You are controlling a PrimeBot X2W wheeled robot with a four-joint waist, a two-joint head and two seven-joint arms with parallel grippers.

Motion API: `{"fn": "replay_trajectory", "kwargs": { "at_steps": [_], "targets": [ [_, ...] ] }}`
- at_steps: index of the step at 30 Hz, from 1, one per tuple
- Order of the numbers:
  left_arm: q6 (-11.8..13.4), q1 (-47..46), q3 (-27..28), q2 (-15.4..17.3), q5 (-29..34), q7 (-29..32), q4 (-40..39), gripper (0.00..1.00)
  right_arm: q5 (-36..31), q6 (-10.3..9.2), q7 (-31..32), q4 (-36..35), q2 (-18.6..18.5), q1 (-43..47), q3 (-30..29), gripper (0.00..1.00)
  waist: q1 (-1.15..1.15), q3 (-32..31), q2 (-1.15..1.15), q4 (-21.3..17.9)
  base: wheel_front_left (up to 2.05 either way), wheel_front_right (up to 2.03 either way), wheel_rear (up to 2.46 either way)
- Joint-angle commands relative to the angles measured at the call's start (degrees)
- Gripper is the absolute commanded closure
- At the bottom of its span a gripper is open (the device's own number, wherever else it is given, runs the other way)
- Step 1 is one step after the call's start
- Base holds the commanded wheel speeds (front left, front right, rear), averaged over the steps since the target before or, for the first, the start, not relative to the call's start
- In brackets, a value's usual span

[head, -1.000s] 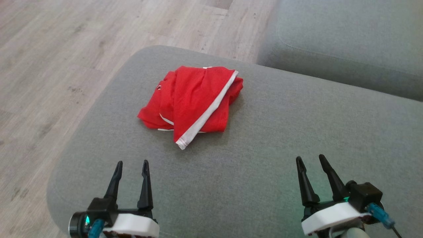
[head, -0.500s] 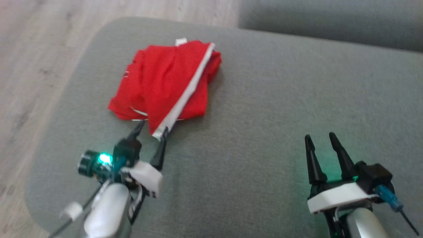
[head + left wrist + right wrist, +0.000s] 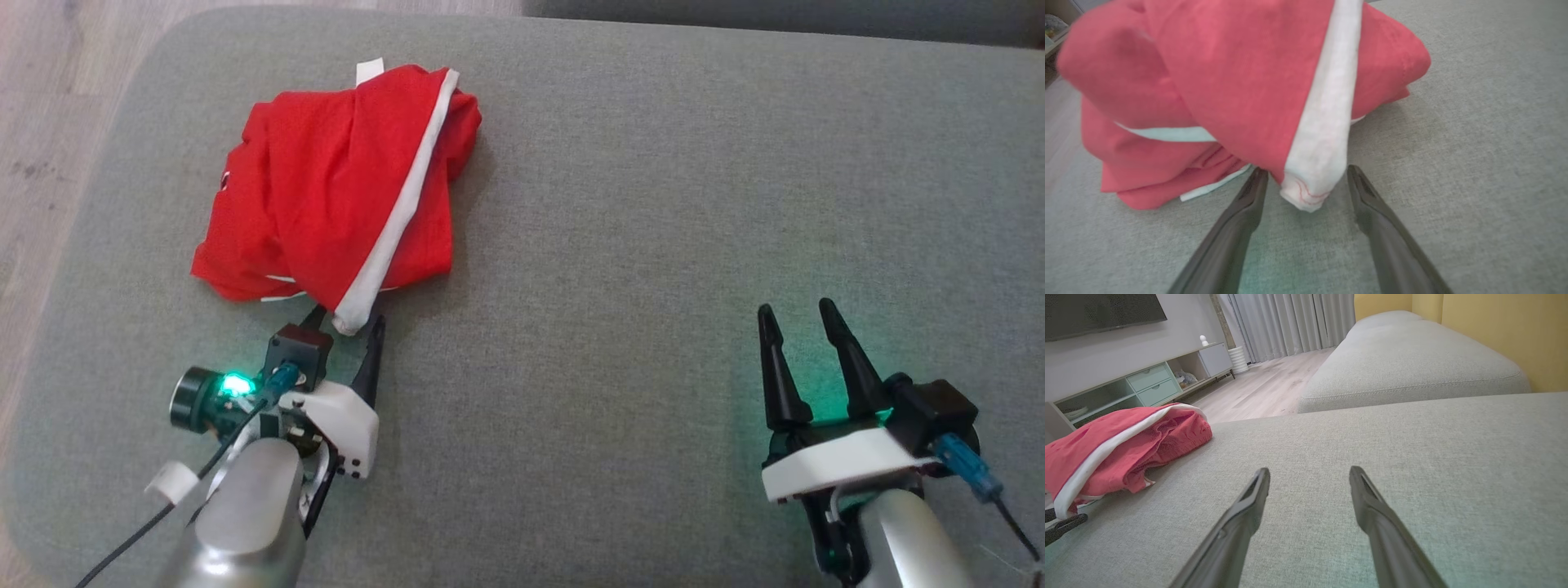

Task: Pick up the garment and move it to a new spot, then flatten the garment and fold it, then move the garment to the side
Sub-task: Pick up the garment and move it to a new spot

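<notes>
The garment (image 3: pixel 326 196) is a crumpled red piece with a white band, lying at the far left of a grey sofa cushion (image 3: pixel 653 204). My left gripper (image 3: pixel 347 322) is open, its two fingers on either side of the white band's near corner. In the left wrist view that white corner (image 3: pixel 1312 179) hangs between the fingertips (image 3: pixel 1257 183), unpinched. My right gripper (image 3: pixel 796 314) stands open over bare cushion at the lower right, well away from the garment (image 3: pixel 1106 457), with nothing between its fingers.
Wooden floor (image 3: pixel 41 98) lies past the cushion's left edge. Another grey cushion (image 3: pixel 1412 363) sits beyond, against a yellow wall. A low TV cabinet (image 3: pixel 1126 384) and curtains stand across the room. Bare cushion stretches between the garment and the right gripper.
The head camera has tilted down and closer. My left gripper has advanced from the near edge to the garment's white corner, which now sits between its open fingers. The right gripper has also moved, and sits a little lower.
</notes>
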Motion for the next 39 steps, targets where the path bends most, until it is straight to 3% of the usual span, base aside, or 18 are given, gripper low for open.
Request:
{"fn": "replay_trajectory", "kwargs": {
  "at_steps": [1, 5, 6, 7, 8, 17, 25, 32, 39],
  "targets": [
    [0.6, -2.5, 1.5, 1.6, 0.2, -0.8, -0.6, 0.00, -0.1, -0.04, -0.6, -1.7, -0.3, -1.8, 1.6, 0.00, -0.01, -0.2, 0.00, -0.1, 0.00, 0.00, 0.00],
    [1.2, -3.5, 1.4, 1.2, 0.0, -1.8, 0.9, 0.00, -0.1, -0.04, -0.6, -1.6, -0.3, -1.8, 1.6, 0.00, -0.01, -0.5, 0.00, -0.3, 0.00, 0.00, 0.00],
    [1.5, -3.7, 1.4, 1.2, 0.0, -2.3, 1.0, 0.26, -0.2, -0.04, -0.6, -1.6, -0.3, -1.8, 1.6, 0.00, -0.01, -0.5, 0.00, -0.3, 0.00, 0.00, 0.00],
    [1.8, -4.0, 1.4, 1.2, 0.0, -2.8, 1.2, 0.75, -0.3, -0.04, -0.6, -1.6, -0.3, -1.8, 1.6, 0.00, -0.01, -0.7, 0.00, -0.3, 0.00, 0.00, 0.00],
    [2.0, -4.1, 1.4, 1.1, -0.1, -3.3, 1.4, 1.00, -0.3, -0.04, -0.6, -1.5, -0.3, -1.8, 1.6, 0.00, -0.01, -0.9, 0.00, -0.4, 0.00, 0.00, 0.00],
    [2.9, -4.0, 1.1, 1.4, -0.5, -7.3, -0.6, 1.00, 0.3, -0.04, -0.6, -0.7, -0.3, -0.9, 1.1, 0.00, -0.01, -3.8, 0.00, -0.9, 0.00, 0.00, 0.00],
    [0.8, -4.9, 2.8, 2.5, -3.8, -8.3, -15.7, 1.00, 1.5, -0.04, -0.6, -0.4, -0.3, 0.2, 1.1, 0.00, -0.01, -6.9, 0.00, -1.4, 0.00, 0.00, 0.00],
    [-1.4, -9.6, 2.9, 3.8, -7.1, 0.0, -31.7, 1.00, 3.1, -0.04, -0.6, -0.7, -0.3, 0.0, 1.9, 0.00, -0.01, -8.2, 0.00, -4.4, 0.00, 0.00, 0.00],
    [-2.4, -16.4, 0.6, 2.9, -9.5, 8.0, -37.9, 1.00, 5.4, -0.04, -0.6, -1.6, -0.3, -1.7, 4.3, 0.00, -0.01, -7.4, 0.00, -12.0, 0.00, 0.00, 0.00]
  ]
}}
